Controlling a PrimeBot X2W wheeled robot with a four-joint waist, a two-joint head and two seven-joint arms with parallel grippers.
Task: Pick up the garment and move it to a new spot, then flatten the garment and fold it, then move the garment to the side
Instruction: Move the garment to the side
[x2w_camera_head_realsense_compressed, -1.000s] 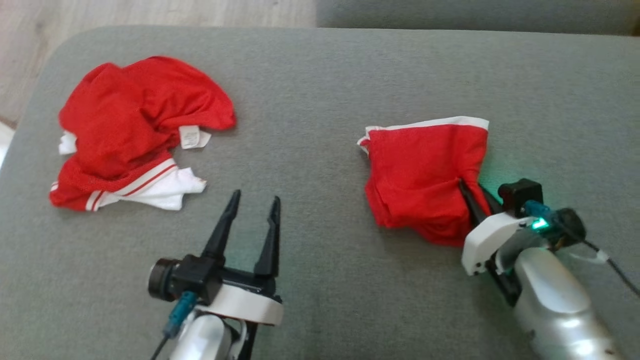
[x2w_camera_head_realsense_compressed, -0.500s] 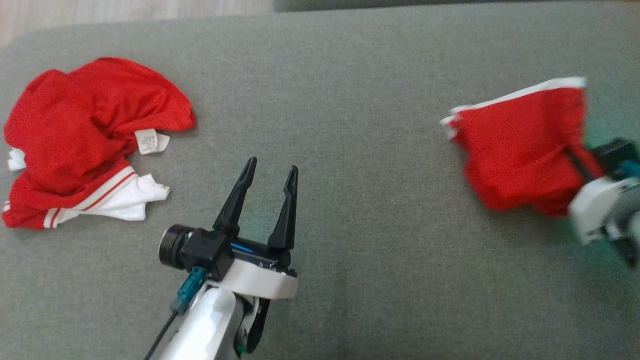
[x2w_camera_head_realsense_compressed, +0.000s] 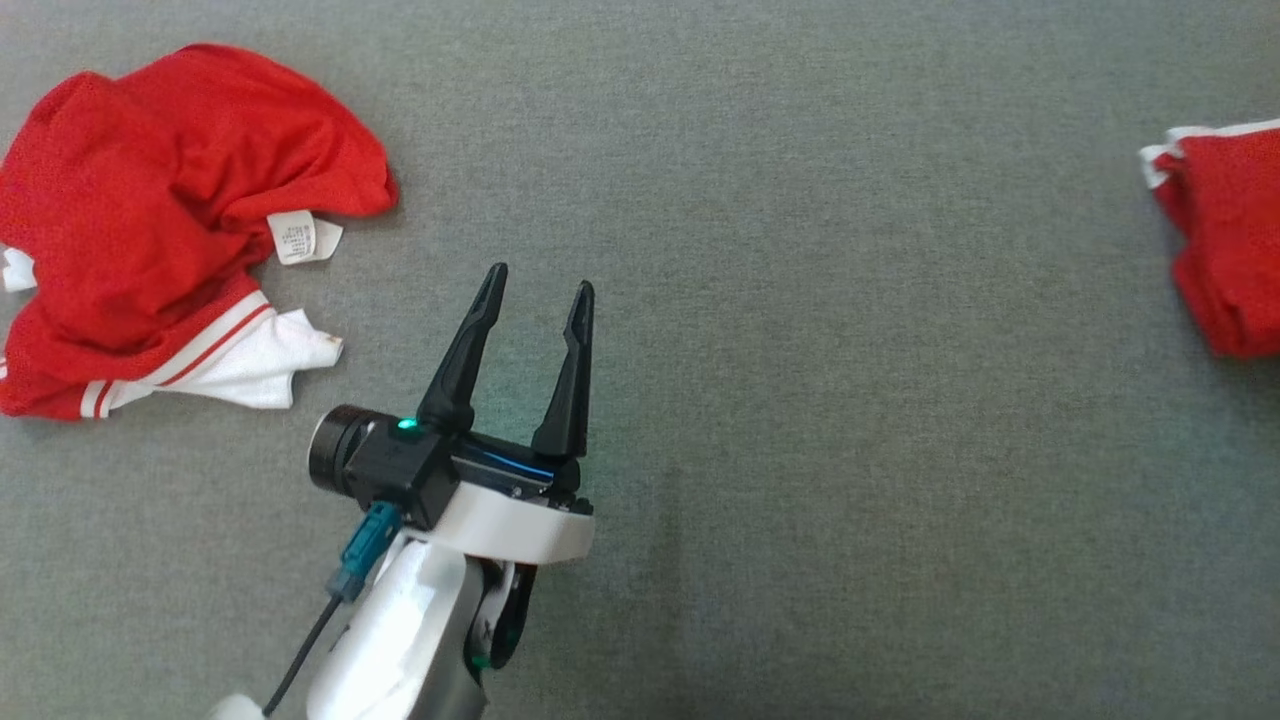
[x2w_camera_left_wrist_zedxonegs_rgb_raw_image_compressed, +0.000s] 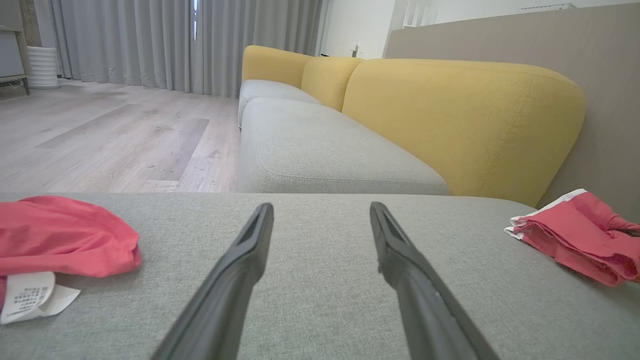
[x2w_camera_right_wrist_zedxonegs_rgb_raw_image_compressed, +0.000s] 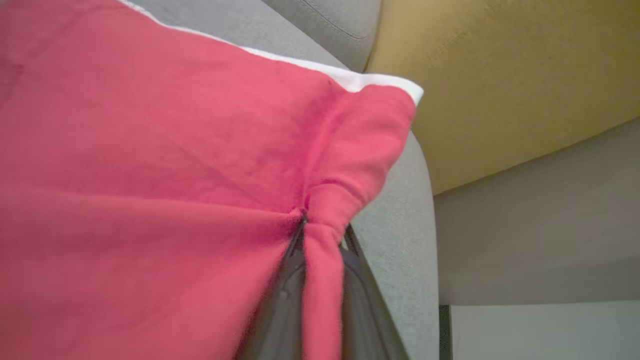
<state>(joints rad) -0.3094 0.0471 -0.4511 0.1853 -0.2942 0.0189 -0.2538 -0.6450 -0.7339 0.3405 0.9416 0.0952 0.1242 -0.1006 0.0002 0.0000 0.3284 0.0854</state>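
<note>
The folded red garment (x2w_camera_head_realsense_compressed: 1225, 250) with a white hem lies at the right edge of the head view, cut off by the frame. In the right wrist view my right gripper (x2w_camera_right_wrist_zedxonegs_rgb_raw_image_compressed: 320, 227) is shut on a pinched fold of that folded red garment (x2w_camera_right_wrist_zedxonegs_rgb_raw_image_compressed: 150, 165), whose cloth bunches between the dark fingers (x2w_camera_right_wrist_zedxonegs_rgb_raw_image_compressed: 287, 290). My left gripper (x2w_camera_head_realsense_compressed: 537, 282) stands open over bare grey cushion, nothing between its fingers (x2w_camera_left_wrist_zedxonegs_rgb_raw_image_compressed: 235, 280). The folded garment (x2w_camera_left_wrist_zedxonegs_rgb_raw_image_compressed: 575, 235) also lies at the right in the left wrist view.
A crumpled red and white garment (x2w_camera_head_realsense_compressed: 170, 220) with a white label lies at the far left of the grey cushion (x2w_camera_head_realsense_compressed: 800, 400). Yellow back cushions (x2w_camera_left_wrist_zedxonegs_rgb_raw_image_compressed: 460, 120) and a second grey seat (x2w_camera_left_wrist_zedxonegs_rgb_raw_image_compressed: 320, 150) stand beyond. Wooden floor (x2w_camera_left_wrist_zedxonegs_rgb_raw_image_compressed: 115, 140) lies off the cushion's edge.
My right gripper has carried the folded garment far to the right, out past the head view's edge. The head camera has also shifted. My left gripper stays open in much the same place.
</note>
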